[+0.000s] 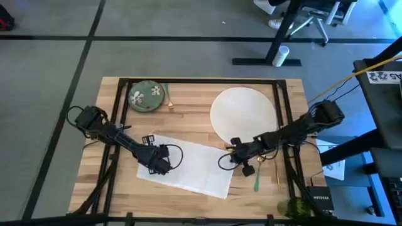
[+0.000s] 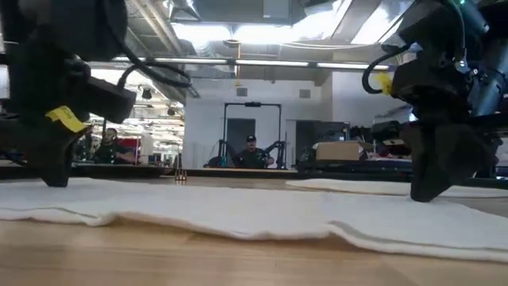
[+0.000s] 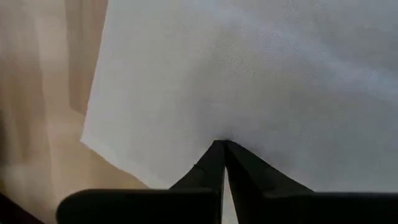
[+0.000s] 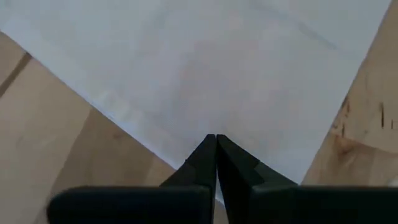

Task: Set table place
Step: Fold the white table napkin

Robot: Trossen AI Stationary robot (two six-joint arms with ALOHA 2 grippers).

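Note:
A white napkin lies spread out flat on the wooden table, near its front edge. My left gripper stands shut on the napkin's left part, and my right gripper stands shut on its far right corner area. In the low view both reach down to the cloth, the left gripper and the right gripper. A large round white placemat lies just beyond the right gripper. A green flowered dish sits at the far left. My left gripper's shut fingertips meet the napkin from above, a little inside its edge, where the cloth puckers slightly. The napkin lies flat on the table. How many layers sit between the fingers I cannot tell. My right gripper's shut fingertips come down on the napkin just inside its edge, close to a corner. The cloth there lies flat on the table. Whether a fold sits between the fingers I cannot tell.
Green-handled gold cutlery lies on the table right of the napkin, near the right gripper. A green tumbler stands at the near right corner. Black frame bars run along the table's sides. Bare wood shows between dish and placemat.

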